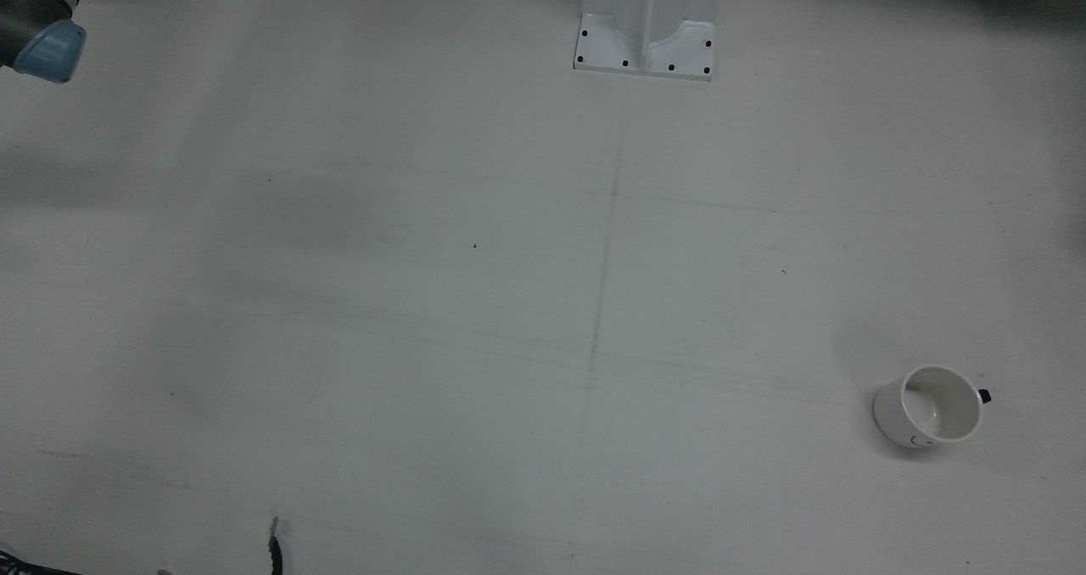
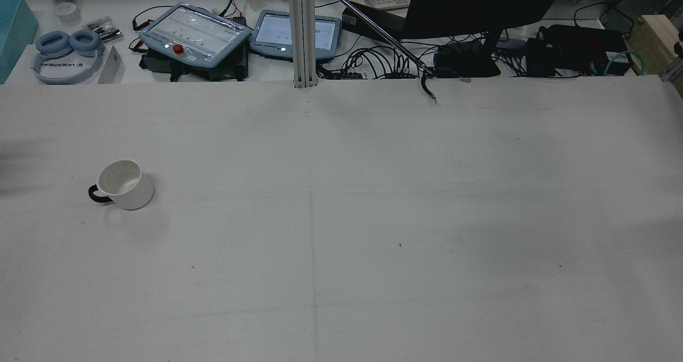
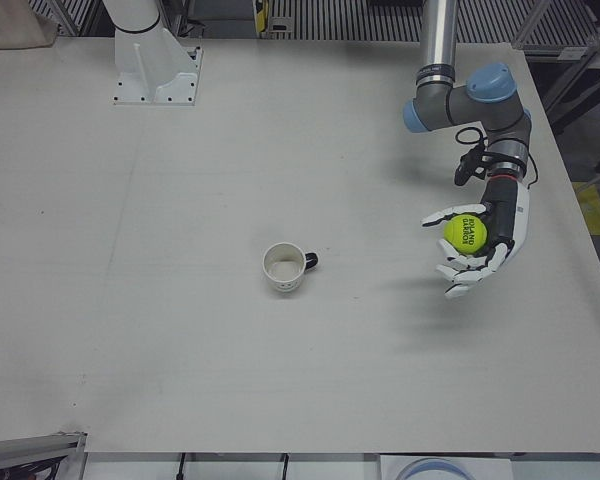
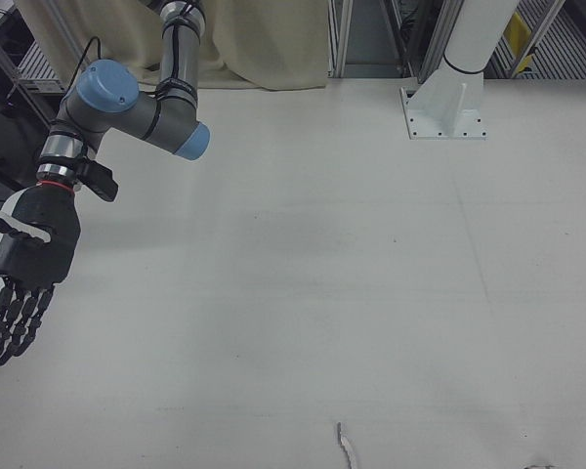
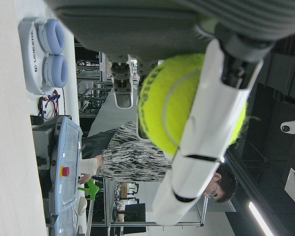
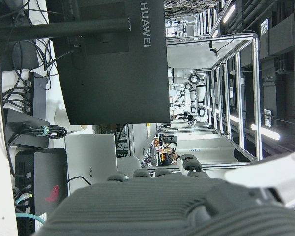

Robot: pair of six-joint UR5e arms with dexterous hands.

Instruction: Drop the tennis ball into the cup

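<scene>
Ball (image 3: 465, 231), bright yellow-green with dark lettering, sits in the left hand (image 3: 480, 245), up in the air off to one side of the cup (image 3: 284, 267) and well apart from it. The fingers (image 3: 464, 280) curl round the ball from above and below, palm turned sideways toward the cup. From the left hand's own camera the ball (image 5: 187, 105) fills the middle, with a white finger (image 5: 206, 128) laid across its front and pressing against it.

The cup is white with a dark handle and stands upright on the table (image 3: 180, 350), mouth open to the ceiling. In the rear view the cup (image 2: 126, 185) is on the left half of the table (image 2: 373, 218), handle pointing toward the left edge. In the front view the cup (image 1: 929, 407) shows near the lower right, and its inside looks bare.

The right hand (image 4: 20, 269) hangs beyond the far side of the table (image 4: 322, 293) from the cup, fingers (image 4: 8, 327) stretched straight and pointing nearly level, spread slightly, holding nothing. Its dark thumb side faces the right-front camera.
</scene>
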